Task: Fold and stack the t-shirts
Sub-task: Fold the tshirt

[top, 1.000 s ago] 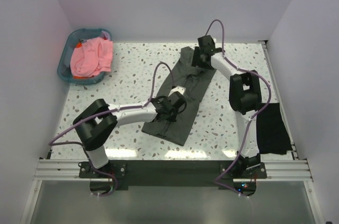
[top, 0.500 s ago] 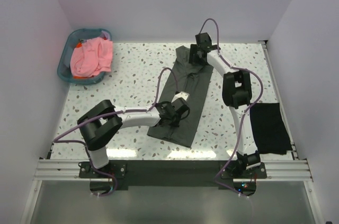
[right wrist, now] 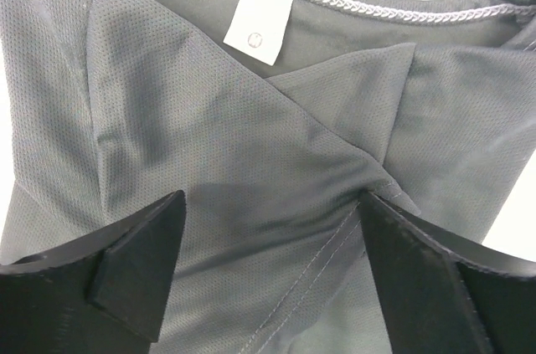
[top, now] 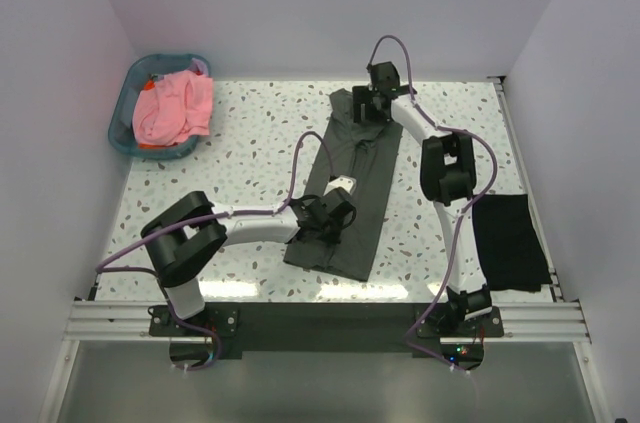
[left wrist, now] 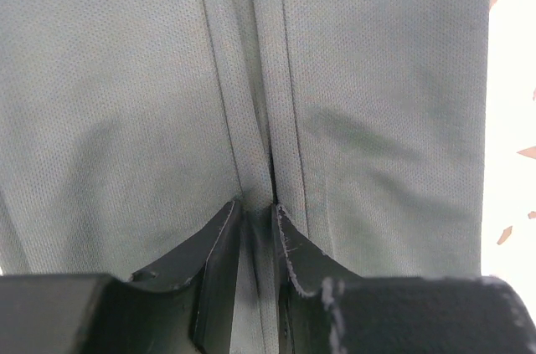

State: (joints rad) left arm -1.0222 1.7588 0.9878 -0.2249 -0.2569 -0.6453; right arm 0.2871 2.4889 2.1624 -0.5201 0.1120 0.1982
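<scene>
Top view hides both grippers' fingertips under the wrists. Wrist views crop the olive shirt (top: 372, 193) to close-ups. Pink shirt (top: 175, 108) lies bunched in the basket (top: 122, 133); what's beneath it is unclear. Black shirt (top: 510, 243) lies folded at the table's (top: 230, 133) right edge. Olive shirt lies mid-table as 1 long narrow strip, sides folded in, collar at the far end, white label (right wrist: 258, 26) showing. Left gripper (left wrist: 255, 212) pinches a raised crease near the strip's near end. Right gripper (right wrist: 272, 203) is spread wide over the collar; can't tell if its tips touch cloth.
</scene>
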